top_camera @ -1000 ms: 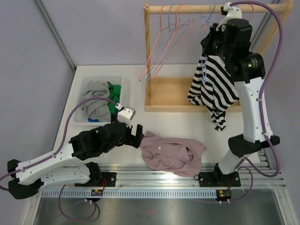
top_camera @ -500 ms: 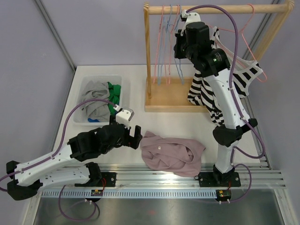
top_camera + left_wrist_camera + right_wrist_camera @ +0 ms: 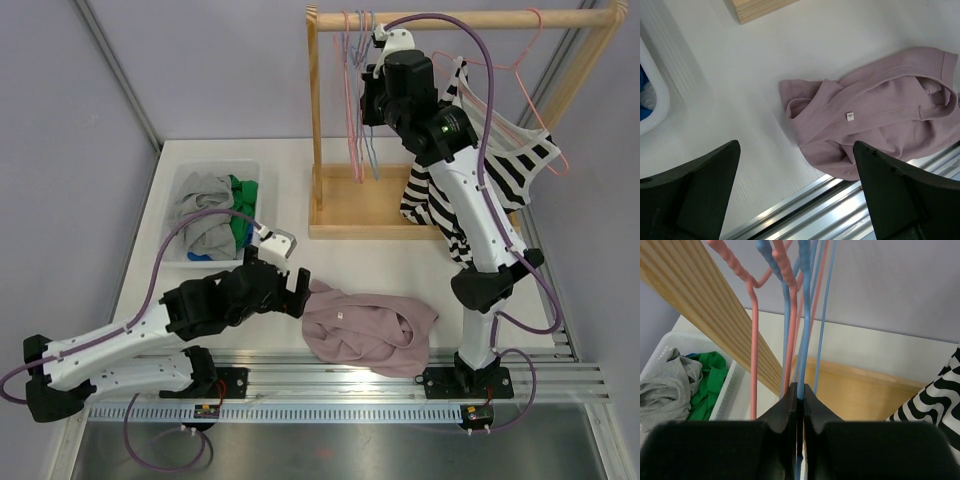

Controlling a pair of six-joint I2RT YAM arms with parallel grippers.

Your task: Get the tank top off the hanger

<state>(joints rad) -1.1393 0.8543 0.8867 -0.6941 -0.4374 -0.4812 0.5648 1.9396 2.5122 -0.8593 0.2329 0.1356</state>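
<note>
A black-and-white striped tank top (image 3: 500, 175) hangs on a pink hanger (image 3: 523, 68) at the right of the wooden rack's rail (image 3: 470, 18). Its edge also shows in the right wrist view (image 3: 942, 397). My right gripper (image 3: 372, 100) is high at the left of the rail, apart from the tank top. It is shut on the wire of an empty blue hanger (image 3: 804, 335); its jaws (image 3: 800, 392) are pinched together on it. My left gripper (image 3: 292, 290) is open and empty, low over the table beside a mauve garment (image 3: 875, 115), with its jaws wide apart (image 3: 797, 192).
Several empty pink and blue hangers (image 3: 353, 110) hang bunched by the rack's left post. The rack's wooden base tray (image 3: 365, 210) lies below. A white bin (image 3: 252, 170) with grey and green clothes stands at the left. A metal rail (image 3: 850, 200) runs along the near table edge.
My right arm has swung left along the rail, away from the tank top, to the empty hangers, which are now bunched at the left post. My left gripper has barely moved.
</note>
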